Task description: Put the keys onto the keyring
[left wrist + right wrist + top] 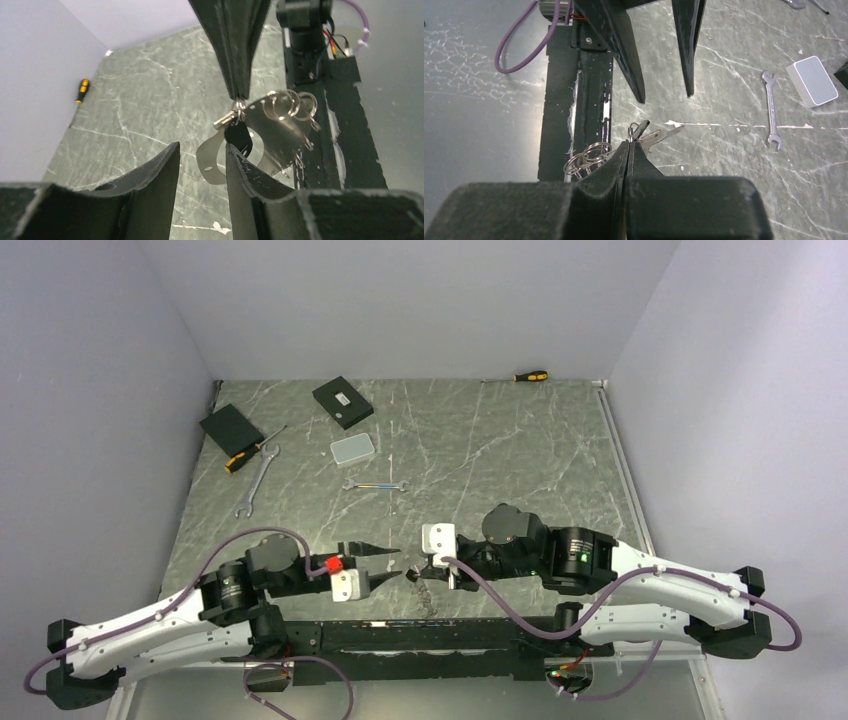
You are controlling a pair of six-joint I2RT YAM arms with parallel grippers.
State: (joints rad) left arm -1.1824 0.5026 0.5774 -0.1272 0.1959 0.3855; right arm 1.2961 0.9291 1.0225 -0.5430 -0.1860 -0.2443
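My right gripper (424, 570) is shut on the keyring, pinching a small silvery ring at its fingertips (629, 142). A black-headed key (642, 128) and a silver key (665, 135) hang from that ring. A chain of linked silvery rings (586, 157) dangles beside them, also seen in the left wrist view (290, 105). My left gripper (388, 565) is open and empty, facing the right one. In the left wrist view the black key (238, 137) hangs just above my left gripper's right fingertip (231, 150); I cannot tell if they touch.
A black rail (420, 635) runs along the near edge under the grippers. Farther back lie a small wrench (375, 485), a longer wrench (255, 480), a screwdriver (245, 457), a white box (352, 448) and two black boxes (342, 401). Another screwdriver (530, 376) lies by the back wall.
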